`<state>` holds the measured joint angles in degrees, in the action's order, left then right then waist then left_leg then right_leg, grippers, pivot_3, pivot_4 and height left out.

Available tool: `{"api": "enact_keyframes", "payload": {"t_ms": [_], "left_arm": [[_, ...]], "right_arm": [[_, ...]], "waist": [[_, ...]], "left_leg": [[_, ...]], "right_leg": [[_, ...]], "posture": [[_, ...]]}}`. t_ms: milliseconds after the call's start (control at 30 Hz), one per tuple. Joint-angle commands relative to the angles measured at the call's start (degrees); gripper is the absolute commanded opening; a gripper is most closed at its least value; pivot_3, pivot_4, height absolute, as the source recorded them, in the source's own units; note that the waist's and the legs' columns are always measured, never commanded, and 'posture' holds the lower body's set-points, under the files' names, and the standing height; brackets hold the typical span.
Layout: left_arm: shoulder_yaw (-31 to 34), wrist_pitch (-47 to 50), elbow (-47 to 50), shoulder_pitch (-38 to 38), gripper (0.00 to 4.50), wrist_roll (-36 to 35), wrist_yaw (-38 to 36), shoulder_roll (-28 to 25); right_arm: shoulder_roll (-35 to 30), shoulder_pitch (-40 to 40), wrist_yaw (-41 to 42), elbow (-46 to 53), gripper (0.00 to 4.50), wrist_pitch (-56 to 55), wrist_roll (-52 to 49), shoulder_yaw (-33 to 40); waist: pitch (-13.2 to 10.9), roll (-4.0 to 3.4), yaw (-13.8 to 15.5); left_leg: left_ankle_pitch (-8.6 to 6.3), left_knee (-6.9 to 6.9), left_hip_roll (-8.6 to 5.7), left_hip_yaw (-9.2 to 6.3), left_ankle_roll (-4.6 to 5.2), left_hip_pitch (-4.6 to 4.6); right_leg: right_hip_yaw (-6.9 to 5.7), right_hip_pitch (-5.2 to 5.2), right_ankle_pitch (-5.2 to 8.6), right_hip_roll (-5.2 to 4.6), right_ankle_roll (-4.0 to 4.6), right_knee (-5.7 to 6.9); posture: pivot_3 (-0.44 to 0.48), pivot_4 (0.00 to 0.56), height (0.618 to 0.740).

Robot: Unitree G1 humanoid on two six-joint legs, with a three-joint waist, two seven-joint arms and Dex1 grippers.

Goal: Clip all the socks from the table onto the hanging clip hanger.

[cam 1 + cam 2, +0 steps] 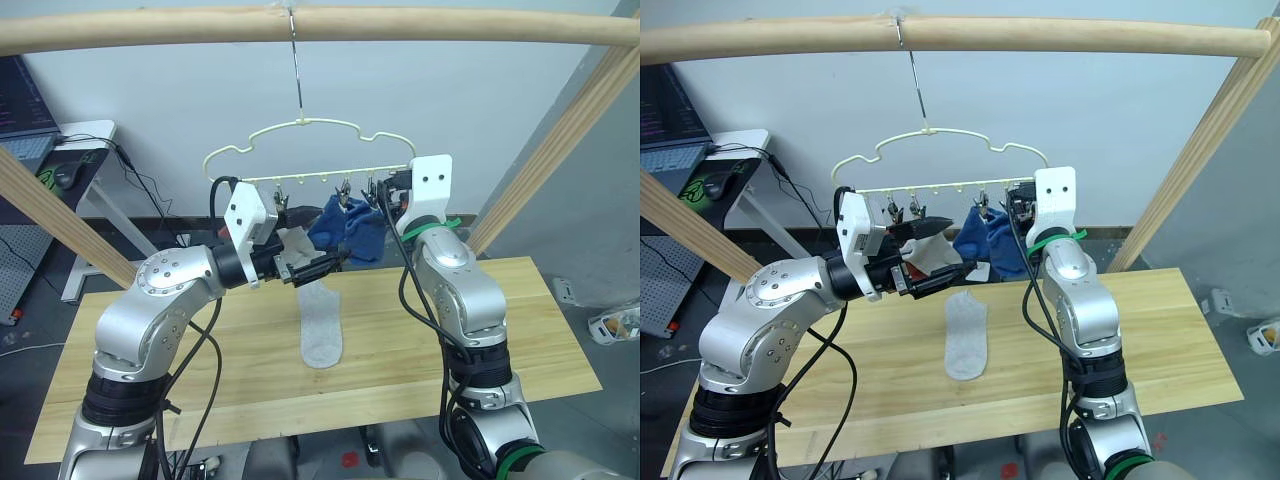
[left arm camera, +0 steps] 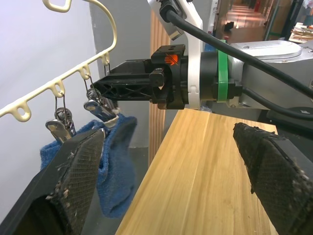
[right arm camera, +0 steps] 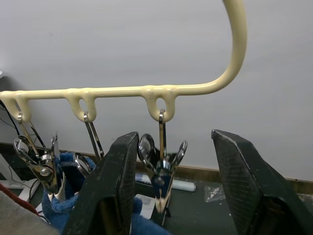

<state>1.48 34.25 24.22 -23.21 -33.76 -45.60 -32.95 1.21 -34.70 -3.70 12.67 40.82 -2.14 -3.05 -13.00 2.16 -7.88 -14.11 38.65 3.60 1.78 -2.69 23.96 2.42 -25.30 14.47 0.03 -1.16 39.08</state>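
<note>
My right jaws [image 3: 168, 196] stand apart around the end clip [image 3: 161, 169] of the clip hanger [image 1: 310, 130], left jaws [image 2: 168, 186] empty and apart, a grey sock [image 1: 322, 325] lying on the surface [image 1: 520, 330]; squeezing off-centre could swing the hanger, spilling the clipped blue socks [image 1: 350, 228]

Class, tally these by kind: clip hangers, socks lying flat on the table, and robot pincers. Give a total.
Clip hanger: 1
Grey sock lying on the table: 1
Pincers (left pincer, right pincer): 2
Total: 4
</note>
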Motion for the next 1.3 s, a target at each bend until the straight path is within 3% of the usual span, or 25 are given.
{"api": "enact_keyframes", "payload": {"t_ms": [33, 833, 1300], "left_arm": [[0.26, -1.04, 1.56, -0.62, 4.5, 0.01, -0.07, -0.44], [-0.04, -0.99, 1.81, -0.32, 4.5, -0.02, -0.14, -0.31], [-0.27, -1.1, 2.07, 0.22, 4.5, 0.19, 0.22, -0.03]], "right_arm": [[0.43, -0.19, -0.93, 1.28, 2.45, -1.26, 1.1, -0.11], [7.4, -3.03, -1.02, -1.88, 2.45, -2.35, -4.44, 5.99], [7.42, -3.76, -0.21, -2.28, 2.45, -0.71, -7.15, 5.5]], "waist": [[0.0, 0.0, 0.0], [0.0, -0.01, -0.02], [-0.01, -0.01, -0.02]], "left_leg": [[0.0, 0.0, 0.0, 0.0, 0.0, 0.0], [0.0, -0.02, 0.01, -0.01, 0.0, 0.0], [0.0, -0.03, 0.01, -0.01, 0.0, 0.0]], "right_leg": [[0.0, 0.0, 0.0, 0.0, 0.0, 0.0], [-0.01, 0.0, 0.0, 0.0, 0.0, -0.01], [-0.01, 0.0, 0.0, 0.0, 0.0, -0.02]], "posture": [[-0.142, 0.188, 0.735], [-0.144, 0.187, 0.735], [-0.141, 0.19, 0.735]]}}
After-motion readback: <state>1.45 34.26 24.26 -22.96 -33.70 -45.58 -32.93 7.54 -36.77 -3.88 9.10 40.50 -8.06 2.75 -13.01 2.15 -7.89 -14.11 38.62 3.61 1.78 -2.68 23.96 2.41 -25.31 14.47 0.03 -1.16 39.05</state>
